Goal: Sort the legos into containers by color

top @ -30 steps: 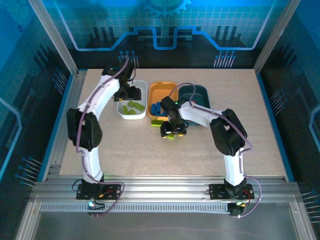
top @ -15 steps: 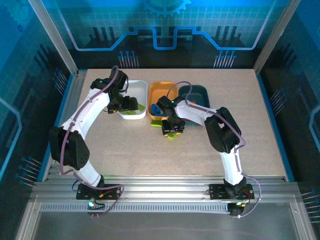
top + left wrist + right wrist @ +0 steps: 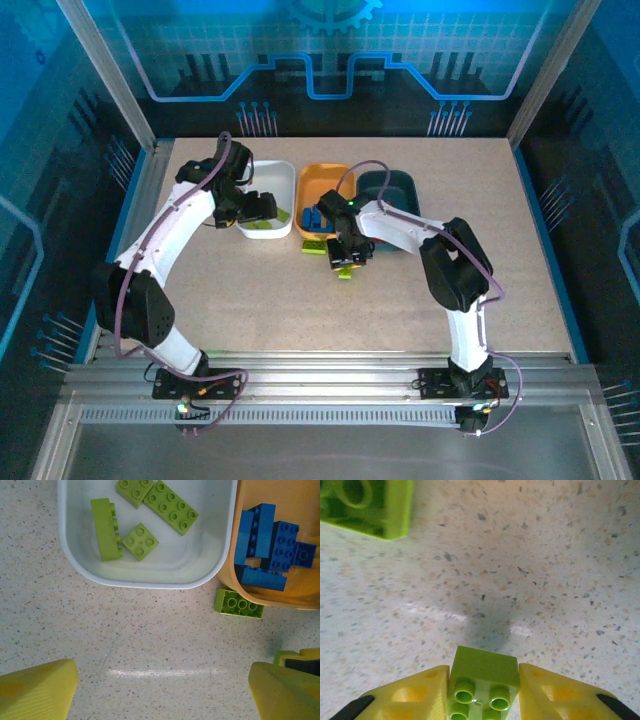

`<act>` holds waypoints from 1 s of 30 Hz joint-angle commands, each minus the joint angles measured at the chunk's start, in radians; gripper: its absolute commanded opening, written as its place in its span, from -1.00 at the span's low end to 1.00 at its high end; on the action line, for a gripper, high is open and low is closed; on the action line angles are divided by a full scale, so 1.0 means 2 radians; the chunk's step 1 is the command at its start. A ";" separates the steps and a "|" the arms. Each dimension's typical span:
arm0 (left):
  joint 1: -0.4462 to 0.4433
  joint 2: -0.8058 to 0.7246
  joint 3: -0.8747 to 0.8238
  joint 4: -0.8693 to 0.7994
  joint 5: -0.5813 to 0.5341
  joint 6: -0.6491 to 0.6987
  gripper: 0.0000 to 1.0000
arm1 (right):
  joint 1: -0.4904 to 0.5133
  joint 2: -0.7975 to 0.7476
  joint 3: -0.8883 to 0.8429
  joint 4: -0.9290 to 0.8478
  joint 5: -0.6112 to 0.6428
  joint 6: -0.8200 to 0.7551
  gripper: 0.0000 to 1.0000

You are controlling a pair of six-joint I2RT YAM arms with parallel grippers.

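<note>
Pinching a small lime green brick (image 3: 481, 672) snugly between its yellow fingers (image 3: 410, 695), the right gripper (image 3: 482, 692) is holding the glossy, round-studded block down near the speckled tabletop (image 3: 520, 555), while the left gripper (image 3: 162, 690) is hanging wide open near the smooth white tray (image 3: 150, 582) of lime bricks (image 3: 172, 507)

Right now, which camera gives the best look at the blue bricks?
The left wrist camera: the blue bricks lie large and sharp in the orange tray. From the top camera they are a small blue patch beside the right arm.
</note>
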State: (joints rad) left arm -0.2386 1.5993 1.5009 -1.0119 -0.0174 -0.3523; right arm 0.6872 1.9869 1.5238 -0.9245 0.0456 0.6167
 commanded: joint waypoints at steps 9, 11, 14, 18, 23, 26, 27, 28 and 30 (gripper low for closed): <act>0.001 -0.050 -0.029 0.007 0.034 -0.046 0.98 | 0.005 -0.031 0.098 0.057 -0.146 -0.005 -0.25; 0.002 -0.061 -0.036 0.009 0.039 -0.055 0.98 | 0.003 -0.004 0.138 0.066 -0.161 -0.001 -0.25; 0.002 -0.080 -0.048 0.011 0.047 -0.069 0.98 | 0.000 0.052 0.220 0.065 -0.179 0.001 -0.24; 0.003 -0.102 -0.064 0.007 0.056 -0.075 0.98 | -0.005 0.126 0.327 0.059 -0.182 0.003 -0.23; 0.003 -0.118 -0.076 -0.012 0.055 -0.066 0.98 | -0.013 0.224 0.454 0.048 -0.192 0.017 -0.21; 0.003 -0.123 -0.079 -0.025 0.055 -0.054 0.98 | -0.016 0.271 0.519 0.040 -0.195 0.028 -0.20; 0.004 -0.124 -0.078 -0.029 0.053 -0.050 0.98 | -0.018 0.285 0.535 0.039 -0.197 0.032 -0.19; 0.003 -0.126 -0.079 -0.033 0.051 -0.047 0.98 | -0.018 0.294 0.548 0.038 -0.197 0.038 -0.15; 0.004 -0.129 -0.079 -0.037 0.047 -0.043 0.98 | -0.020 0.304 0.558 0.040 -0.201 0.044 -0.09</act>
State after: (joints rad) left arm -0.2375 1.3724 1.3556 -1.0386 0.0692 -0.4652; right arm 0.6563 2.5698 2.5763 -0.8200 -0.3241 0.6712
